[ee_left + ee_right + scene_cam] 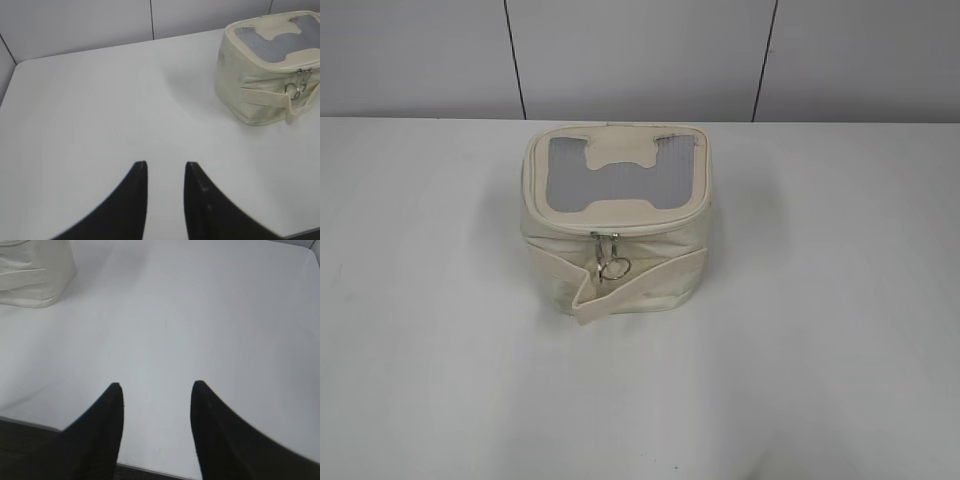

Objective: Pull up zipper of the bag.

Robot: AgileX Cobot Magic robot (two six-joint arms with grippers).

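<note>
The small cream bag (620, 270) with a grey mesh top panel and bone-shaped patch stands on the white table. Its zipper slider with a round ring pull (612, 262) hangs at the middle of the front face, below the zip track on the top rim. A cream strap end sticks out at the front. In the left wrist view the bag (260, 95) is at the upper right, with the ring pull (296, 90) showing; my left gripper (165, 165) is open and empty, far from it. In the right wrist view the bag (35, 277) is at the upper left; my right gripper (157, 386) is open and empty.
The white table (440, 350) spreads around the bag, with a grey panelled wall (640, 50) behind it. The table's near edge (30, 422) shows under the right gripper. Neither gripper shows in the exterior view.
</note>
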